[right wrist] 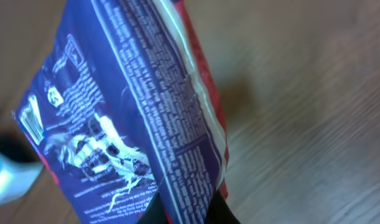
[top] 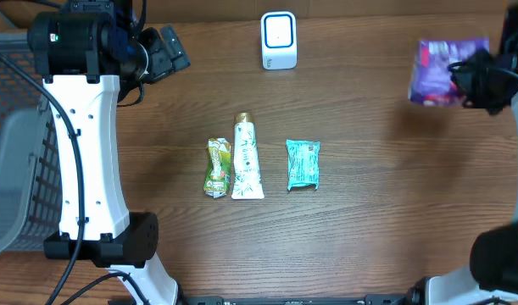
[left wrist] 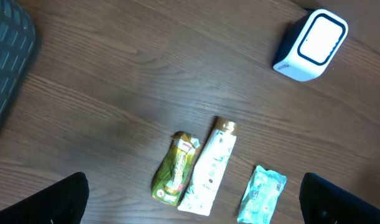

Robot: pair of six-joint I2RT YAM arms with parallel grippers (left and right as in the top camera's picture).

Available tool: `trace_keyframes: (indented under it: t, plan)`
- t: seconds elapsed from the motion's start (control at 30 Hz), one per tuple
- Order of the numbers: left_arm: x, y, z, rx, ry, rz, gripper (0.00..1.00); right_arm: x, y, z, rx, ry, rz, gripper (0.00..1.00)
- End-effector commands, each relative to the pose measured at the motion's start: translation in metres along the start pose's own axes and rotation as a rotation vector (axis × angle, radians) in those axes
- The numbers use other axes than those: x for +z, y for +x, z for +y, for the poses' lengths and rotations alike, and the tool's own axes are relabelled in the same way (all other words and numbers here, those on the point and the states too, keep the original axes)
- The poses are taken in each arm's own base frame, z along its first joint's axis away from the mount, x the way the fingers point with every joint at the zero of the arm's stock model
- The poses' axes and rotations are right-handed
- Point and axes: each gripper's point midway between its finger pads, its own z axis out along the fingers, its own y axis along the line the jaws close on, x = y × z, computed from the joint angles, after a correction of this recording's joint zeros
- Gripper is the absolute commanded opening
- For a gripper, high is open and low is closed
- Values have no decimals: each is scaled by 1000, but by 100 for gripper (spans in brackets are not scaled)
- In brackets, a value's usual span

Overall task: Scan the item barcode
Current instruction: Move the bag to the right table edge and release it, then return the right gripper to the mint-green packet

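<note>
Above the wooden table, right jaws pinch a purple packet.

I note three items in a row mid-table: green pouch just beside a white tube, teal packet slightly apart. Grey basket sits at the table's edge.

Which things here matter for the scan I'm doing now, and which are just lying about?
In the job:
- purple packet, held up by the right claw
- white scanner

Lying about for now:
- green pouch
- white tube
- teal packet
- grey basket
- left claw, open and empty
</note>
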Motion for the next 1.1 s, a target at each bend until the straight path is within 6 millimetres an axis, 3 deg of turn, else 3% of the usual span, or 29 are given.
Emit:
trace_keyframes:
  t: [0.0,0.07,0.2,0.27,0.4,0.53,0.67,0.8,0.9,1.07]
  plan:
    - [2,2,-4,20,5,8,100,40,3,-44,248,54,50,4]
    - [2,2,-4,20,5,8,100,63,6,-65,298,64,71,4]
    - [2,3,-4,20,5,9,100,91,13,-103,379,100,76,4]
    - [2,2,-4,20,5,8,100,96,18,-115,379,116,89,12]
    - [2,2,-4,20,5,8,99,92,20,-115,267,96,120,73]
    - [2,3,-4,20,5,9,100,71,12,-104,168,61,125,89]
    - [2,2,-4,20,5,8,100,33,3,-78,61,-33,129,95]
    - [2,3,-4,20,5,9,100,-11,12,-30,-94,-237,164,95]
    - [2,2,-4,20,5,8,99,-30,32,6,-163,-376,213,95]
    - [2,3,-4,20,5,9,100,-36,97,58,-350,-477,342,92]
